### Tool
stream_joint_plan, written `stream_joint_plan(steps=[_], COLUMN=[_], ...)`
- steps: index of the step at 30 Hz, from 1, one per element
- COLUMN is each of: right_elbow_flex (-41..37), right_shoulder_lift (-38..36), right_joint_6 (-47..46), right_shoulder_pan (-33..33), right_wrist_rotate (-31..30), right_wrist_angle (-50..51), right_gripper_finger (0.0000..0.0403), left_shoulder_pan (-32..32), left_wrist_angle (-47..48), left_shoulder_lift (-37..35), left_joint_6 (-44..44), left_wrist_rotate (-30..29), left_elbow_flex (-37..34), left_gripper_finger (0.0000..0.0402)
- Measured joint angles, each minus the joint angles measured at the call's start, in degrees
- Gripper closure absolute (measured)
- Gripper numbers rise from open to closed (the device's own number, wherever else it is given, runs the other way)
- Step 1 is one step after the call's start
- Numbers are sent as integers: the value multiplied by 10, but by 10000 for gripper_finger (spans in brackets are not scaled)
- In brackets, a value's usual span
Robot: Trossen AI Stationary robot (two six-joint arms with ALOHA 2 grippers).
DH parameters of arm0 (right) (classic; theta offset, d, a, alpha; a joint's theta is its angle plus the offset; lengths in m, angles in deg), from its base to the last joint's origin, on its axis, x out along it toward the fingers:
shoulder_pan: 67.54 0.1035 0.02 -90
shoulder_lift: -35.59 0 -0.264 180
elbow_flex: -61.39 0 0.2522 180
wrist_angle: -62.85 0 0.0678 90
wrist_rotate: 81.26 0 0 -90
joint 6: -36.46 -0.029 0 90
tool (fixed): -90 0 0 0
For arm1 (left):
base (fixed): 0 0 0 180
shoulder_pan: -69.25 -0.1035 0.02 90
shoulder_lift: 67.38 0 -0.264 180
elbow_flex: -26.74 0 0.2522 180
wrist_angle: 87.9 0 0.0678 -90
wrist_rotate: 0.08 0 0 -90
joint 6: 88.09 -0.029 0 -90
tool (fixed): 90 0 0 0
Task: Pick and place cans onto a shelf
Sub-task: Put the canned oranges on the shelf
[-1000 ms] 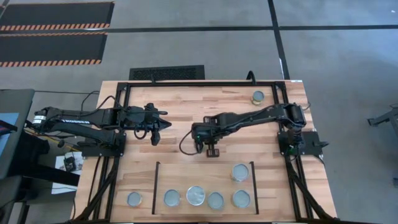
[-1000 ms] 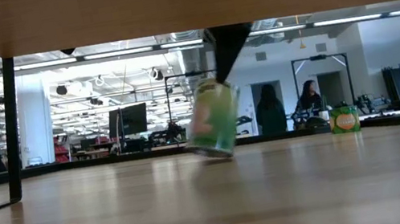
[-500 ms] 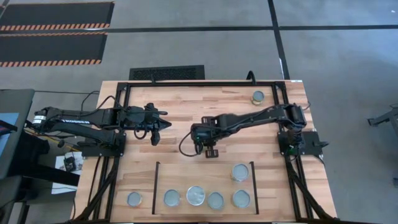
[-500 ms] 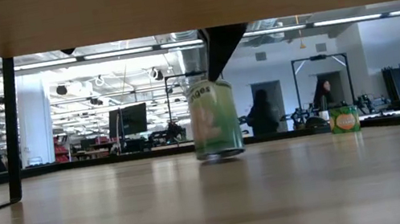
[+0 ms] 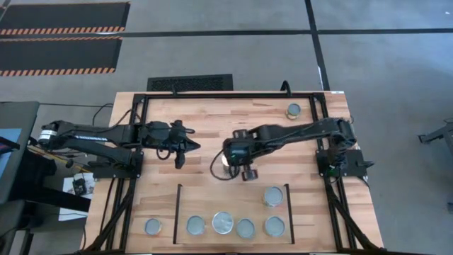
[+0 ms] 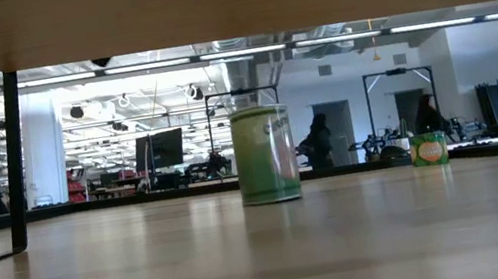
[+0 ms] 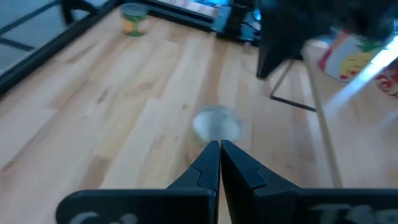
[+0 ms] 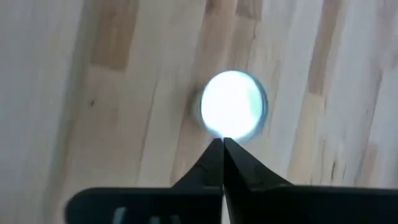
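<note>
A green-labelled can (image 6: 265, 154) with a bright white top (image 8: 233, 102) stands upright on its base at the table's middle (image 5: 227, 160). My right gripper (image 8: 222, 142) is shut and hangs above it (image 5: 246, 170), out of the low view. My left gripper (image 5: 178, 161) is shut and empty to the can's left, and it points at the can (image 7: 216, 122). The shelf (image 5: 212, 202), wood planks between two thin black bars, holds several silver-topped cans at the near edge, one wider (image 5: 222, 222).
One can (image 5: 152, 227) stands left of the shelf's left bar. A yellow-labelled can (image 5: 293, 110) stands at the far right corner and also shows in the low view (image 6: 430, 148). A black frame (image 5: 141, 106) rims the table. People stand in the room behind.
The green can hung tilted under my right gripper, came upright on the table, and now stands alone. My right gripper has risen out of the low view. My left arm has shifted slightly toward the can.
</note>
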Motion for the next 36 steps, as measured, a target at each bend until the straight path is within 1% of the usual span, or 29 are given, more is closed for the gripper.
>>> stream_joint_plan(steps=[1, 3, 5, 7, 10, 13, 17, 19, 23, 28, 32, 36], right_elbow_flex=[-1, -15, -47, -97, -191, -284, -373, -400, -422, -432, -432, -432], right_shoulder_lift=[-13, -49, -95, -149, -231, -309, -394, -426, -467, -488, -489, -486], right_joint_6=[-5, -20, -36, -54, -92, -134, -183, -195, -206, -204, -197, -186], right_shoulder_pan=[-1, -4, -12, -21, -38, -54, -71, -77, -77, -77, -77, -75], right_wrist_rotate=[1, 3, 16, 29, 30, 30, 20, 7, -18, -22, -24, -21], right_wrist_angle=[13, 20, -2, -46, -128, -201, -261, -268, -281, -272, -275, -276], right_gripper_finger=[390, 391, 391, 397, 396, 399, 397, 397, 399, 396, 396, 399], left_shoulder_pan=[0, 0, 1, 0, 0, 0, 2, 9, 17, 22, 22, 23], left_wrist_angle=[-12, -37, -59, -85, -119, -120, -120, -105, -56, 12, 20, 23], left_shoulder_lift=[12, 39, 67, 94, 133, 168, 216, 245, 303, 366, 399, 411], left_joint_6=[-5, -17, -28, -44, -70, -82, -96, -114, -177, -257, -295, -318], left_wrist_rotate=[11, 34, 50, 63, 78, 80, 118, 122, 118, 91, 80, 64], left_elbow_flex=[0, 0, 0, 0, 0, 9, 45, 71, 128, 191, 224, 233], left_gripper_finger=[401, 401, 401, 401, 401, 401, 401, 400, 377, 333, 309, 301])
